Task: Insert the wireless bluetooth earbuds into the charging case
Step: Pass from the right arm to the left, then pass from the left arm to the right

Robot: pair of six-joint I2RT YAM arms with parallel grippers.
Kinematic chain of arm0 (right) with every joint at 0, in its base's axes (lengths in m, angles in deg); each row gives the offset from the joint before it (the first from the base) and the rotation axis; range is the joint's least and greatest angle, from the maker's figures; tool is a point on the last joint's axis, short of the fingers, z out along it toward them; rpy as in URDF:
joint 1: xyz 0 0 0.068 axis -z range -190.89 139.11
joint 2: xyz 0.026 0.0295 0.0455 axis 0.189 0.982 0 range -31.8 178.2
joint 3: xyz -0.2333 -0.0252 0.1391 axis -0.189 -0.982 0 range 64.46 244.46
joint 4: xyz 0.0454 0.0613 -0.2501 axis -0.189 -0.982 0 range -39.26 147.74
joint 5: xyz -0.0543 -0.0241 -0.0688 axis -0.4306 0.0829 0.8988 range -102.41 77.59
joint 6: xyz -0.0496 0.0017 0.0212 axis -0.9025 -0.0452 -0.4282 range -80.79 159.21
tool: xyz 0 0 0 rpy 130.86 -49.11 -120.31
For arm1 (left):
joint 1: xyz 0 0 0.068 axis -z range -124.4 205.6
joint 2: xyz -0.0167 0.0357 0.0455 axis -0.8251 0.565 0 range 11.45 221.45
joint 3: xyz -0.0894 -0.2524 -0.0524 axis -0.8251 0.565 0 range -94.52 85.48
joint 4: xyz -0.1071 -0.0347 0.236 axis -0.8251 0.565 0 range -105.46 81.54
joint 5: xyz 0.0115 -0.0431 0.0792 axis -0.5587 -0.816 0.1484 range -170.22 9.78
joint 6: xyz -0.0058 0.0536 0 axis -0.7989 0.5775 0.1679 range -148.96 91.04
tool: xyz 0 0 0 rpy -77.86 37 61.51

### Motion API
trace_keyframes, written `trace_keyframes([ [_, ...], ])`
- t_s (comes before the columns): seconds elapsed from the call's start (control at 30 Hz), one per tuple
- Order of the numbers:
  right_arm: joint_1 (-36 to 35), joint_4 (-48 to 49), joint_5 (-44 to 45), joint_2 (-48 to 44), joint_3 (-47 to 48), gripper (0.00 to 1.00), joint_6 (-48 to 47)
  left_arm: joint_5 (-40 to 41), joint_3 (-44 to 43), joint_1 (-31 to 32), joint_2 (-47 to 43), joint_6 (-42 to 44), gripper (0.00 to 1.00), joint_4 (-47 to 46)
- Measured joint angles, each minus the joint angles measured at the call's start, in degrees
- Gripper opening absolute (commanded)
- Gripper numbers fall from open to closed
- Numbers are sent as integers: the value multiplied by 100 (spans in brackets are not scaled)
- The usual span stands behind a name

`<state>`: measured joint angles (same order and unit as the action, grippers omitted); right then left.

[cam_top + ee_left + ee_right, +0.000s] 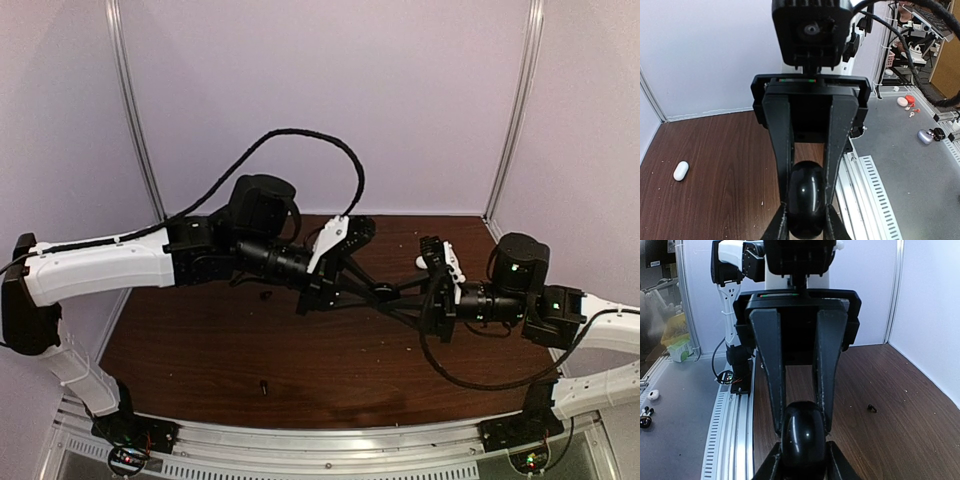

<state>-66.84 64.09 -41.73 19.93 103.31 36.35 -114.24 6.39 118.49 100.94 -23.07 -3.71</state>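
Looking from above, I see my left end effector [806, 215] and right end effector [804, 450] meeting tip to tip over the desk [200, 350]. Each is nearly closed, its fingers pressing either side of the same glossy black puck [805, 192], which I judge to be a hand-over between the 2 arms. The white charging case [681, 170] lies untouched on the desk, well apart from both; I can see what look like earbuds on the grey surface at the left edge of the right wrist view.

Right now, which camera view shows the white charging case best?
The left wrist view. There the charging case lies in plain sight on the wooden table, near the picture's left edge. I cannot find it in the top external view, and the right wrist view does not show it.
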Motion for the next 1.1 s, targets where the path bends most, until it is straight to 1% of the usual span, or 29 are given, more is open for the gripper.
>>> trace_keyframes([
  [0.5, 55, -28, 129, -42, -4, 36, -42, 79, 0, -11, 7, -149, 0, 15],
  [0.67, 72, -28, 125, -39, -4, 34, -39, 79, 0, -11, 7, -177, 0, 7],
  [0.93, 72, -33, 85, -35, -4, 41, -76, 76, 2, -11, 7, -238, 0, -66],
  [1.0, 72, -42, 74, -26, -4, 41, -103, 76, 2, -11, 7, -249, 0, -96],
  [1.1, 72, -61, 59, -15, -4, 36, -162, 76, 2, -11, 7, -267, 0, -127],
])
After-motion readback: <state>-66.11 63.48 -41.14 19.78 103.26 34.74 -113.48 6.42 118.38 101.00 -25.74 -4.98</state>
